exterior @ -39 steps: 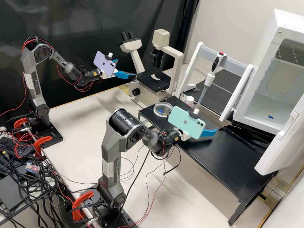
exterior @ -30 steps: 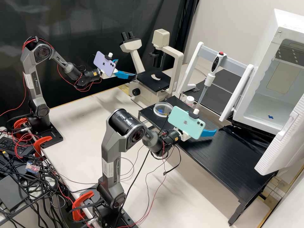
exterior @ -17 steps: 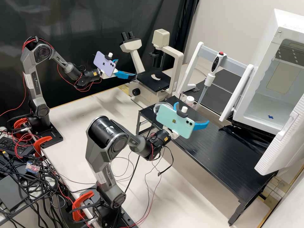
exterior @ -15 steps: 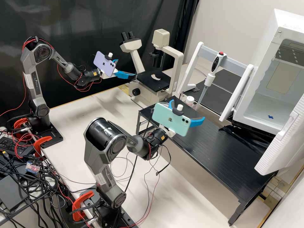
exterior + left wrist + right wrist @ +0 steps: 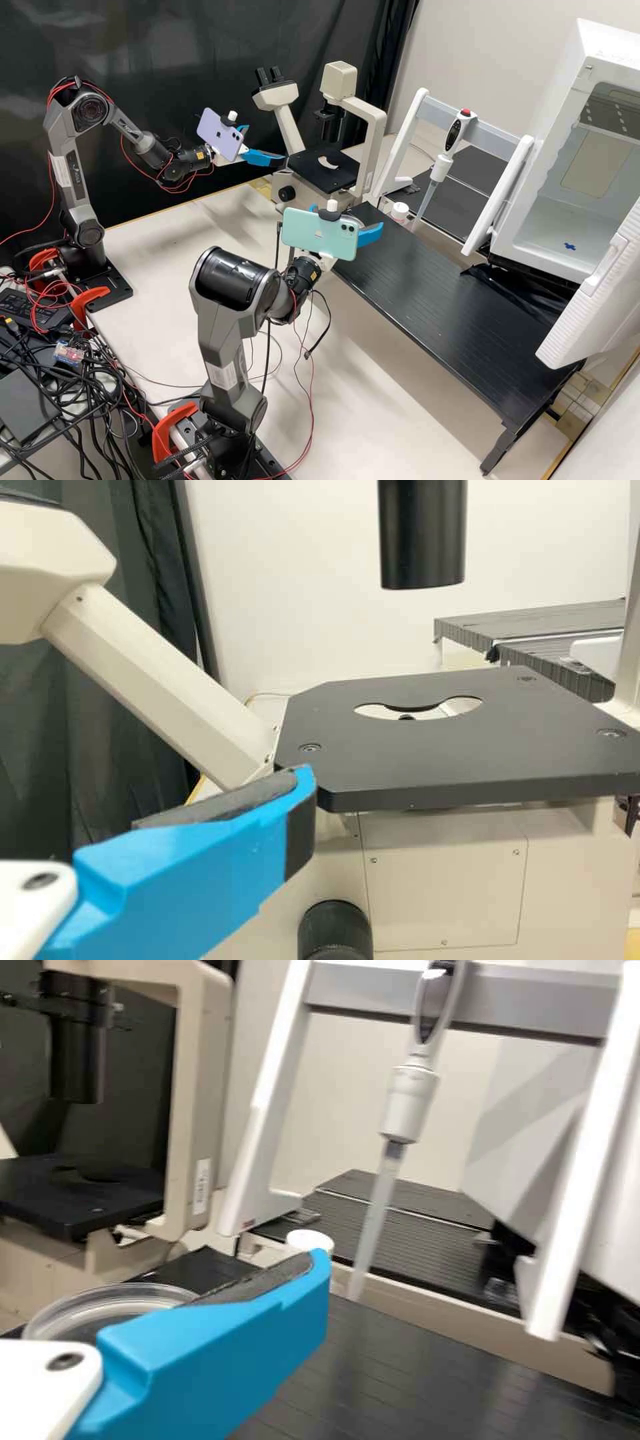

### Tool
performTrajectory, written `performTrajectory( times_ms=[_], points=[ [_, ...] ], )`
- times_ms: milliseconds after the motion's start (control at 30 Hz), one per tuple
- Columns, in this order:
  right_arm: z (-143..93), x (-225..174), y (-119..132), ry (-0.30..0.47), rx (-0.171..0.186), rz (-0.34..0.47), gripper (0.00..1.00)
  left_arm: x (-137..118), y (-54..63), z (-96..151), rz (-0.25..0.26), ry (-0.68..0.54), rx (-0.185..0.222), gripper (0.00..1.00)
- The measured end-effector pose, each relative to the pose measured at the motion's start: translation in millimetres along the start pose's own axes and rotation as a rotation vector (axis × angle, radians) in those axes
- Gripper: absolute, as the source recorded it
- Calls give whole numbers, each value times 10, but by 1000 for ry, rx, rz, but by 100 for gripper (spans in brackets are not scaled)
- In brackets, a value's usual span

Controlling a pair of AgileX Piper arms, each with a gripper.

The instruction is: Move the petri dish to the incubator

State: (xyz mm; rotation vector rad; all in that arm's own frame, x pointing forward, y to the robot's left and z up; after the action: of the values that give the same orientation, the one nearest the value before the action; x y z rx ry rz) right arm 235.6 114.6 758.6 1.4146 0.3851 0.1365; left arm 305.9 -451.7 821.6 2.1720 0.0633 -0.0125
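Observation:
My left gripper (image 5: 265, 143) hangs open beside the microscope's stage in the high view; in the left wrist view a blue finger of the left gripper (image 5: 302, 790) shows before that stage. Over the left end of the black rack is my right gripper (image 5: 349, 219), its fingers apart. The clear round petri dish (image 5: 105, 1303) rests on the rack, partly hidden behind a finger of the right gripper (image 5: 318, 1272) in the right wrist view; in the high view the phone and gripper mostly cover it. The white incubator (image 5: 603, 57) stands open at the right.
The black rack (image 5: 460, 320) runs toward the incubator, whose open door (image 5: 593, 300) juts over it. A white-capped bottle (image 5: 399, 212) and a pipette (image 5: 440, 167) on a white-legged stand are behind the rack. The beige microscope (image 5: 375, 133) stands at the back.
The right arm has swung left over the rack, with its open gripper now at the dish's end, covering much of the dish in the high view. The left arm has kept still.

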Motion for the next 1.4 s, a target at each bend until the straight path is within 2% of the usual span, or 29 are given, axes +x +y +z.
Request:
performTrajectory(
  times_ms=[400,500,533,567,867,1400],
  points=[
    [93,207,-282,-40,-11,-100,100,0,0,0,0,0,0,100],
    [134,218,-304,-56,-1,-110,100,0,0,0,0,0,0,100],
    [168,224,-300,-65,12,-108,100,0,0,0,0,0,0,100],
    [175,226,-306,-68,18,-109,0,0,0,0,0,0,0,100],
    [261,243,-309,-63,81,-118,0,0,0,0,0,0,0,100],
    [263,244,-313,-52,78,-130,0,0,0,0,0,0,0,100]
  ],
)
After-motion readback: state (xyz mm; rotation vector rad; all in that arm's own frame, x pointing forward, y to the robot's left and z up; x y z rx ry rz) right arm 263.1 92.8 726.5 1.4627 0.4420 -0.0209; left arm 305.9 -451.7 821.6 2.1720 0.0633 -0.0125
